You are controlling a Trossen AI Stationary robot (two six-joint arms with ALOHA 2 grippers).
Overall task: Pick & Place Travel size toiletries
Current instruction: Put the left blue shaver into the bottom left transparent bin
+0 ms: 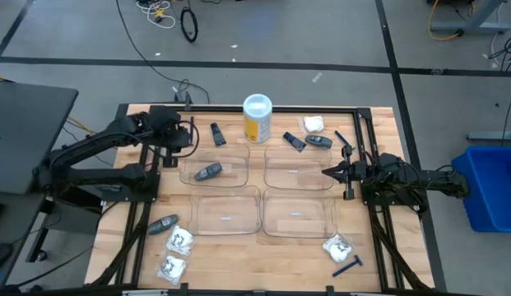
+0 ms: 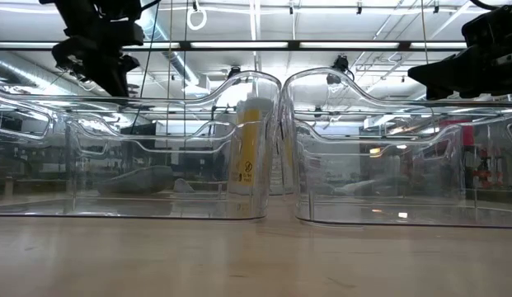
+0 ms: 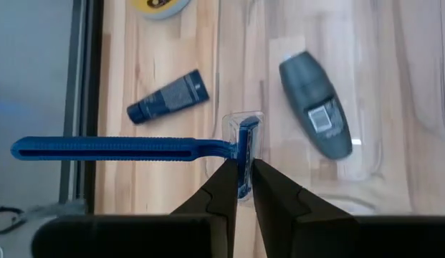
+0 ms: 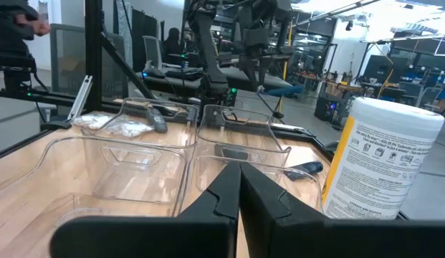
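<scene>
My left gripper [image 3: 240, 166] is shut on a thin blue razor [image 3: 115, 148], lifted above the far-left corner of the far-left clear tray [image 1: 183, 174]. A grey oval stick [image 3: 317, 115] lies in that tray, and a dark blue tube [image 3: 168, 97] lies on the table beside it. My right gripper [image 1: 325, 173] is shut and empty, hovering over the far-right tray [image 1: 298, 168]; it also shows in its own wrist view [image 4: 240, 170]. My left gripper pinches the razor's head [image 3: 247, 140], in its clear cap, between its two fingers. The fingers come from above, pointing down. The razor is lifted clear and lies level, its long handle [image 3: 79, 148] sticking out sideways from the fingers.
Four clear trays sit in the middle. A yellow canister [image 1: 257, 117] stands at the far edge. At far right lie a tube [image 1: 293, 141], a grey stick [image 1: 318, 141], a packet [image 1: 313, 124] and a razor [image 1: 344, 140]. Near corners hold packets [image 1: 181, 239], a stick [image 1: 163, 224] and a razor [image 1: 347, 265].
</scene>
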